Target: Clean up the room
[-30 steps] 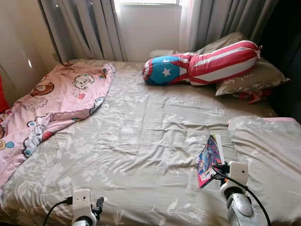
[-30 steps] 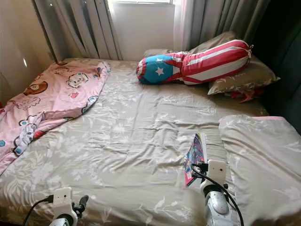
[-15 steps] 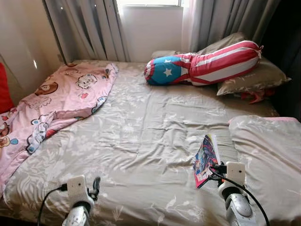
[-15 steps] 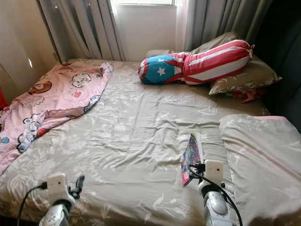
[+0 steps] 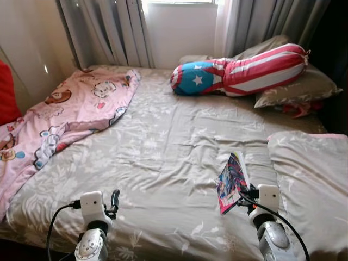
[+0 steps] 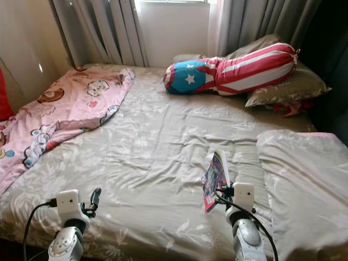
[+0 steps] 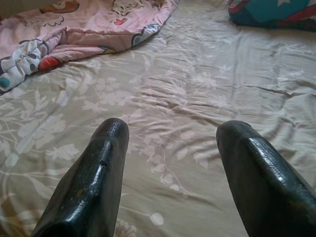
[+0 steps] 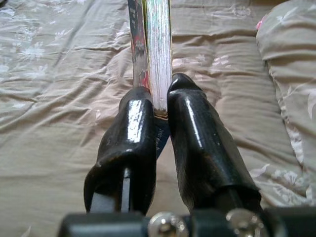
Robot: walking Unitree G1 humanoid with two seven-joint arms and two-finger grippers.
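My right gripper (image 8: 158, 98) is shut on a thin colourful comic book (image 5: 231, 181), holding it upright by its lower edge above the right side of the bed (image 5: 163, 147); the book's page edges (image 8: 157, 44) stand between the two black fingers. Low at the near left, my left gripper (image 7: 170, 133) hangs open over the grey floral sheet, nothing between its fingers (image 7: 94, 182). A crumpled pink cartoon blanket (image 5: 70, 111) lies across the bed's left side.
A red, white and blue star bolster (image 5: 239, 70) rests on grey pillows (image 5: 299, 84) at the headboard under the curtained window (image 5: 179, 27). Another grey pillow (image 5: 312, 174) lies at the right edge. Something red (image 5: 6, 92) stands at the far left.
My left gripper has risen, so more of the left arm shows. The comic book stays clamped in my right gripper.
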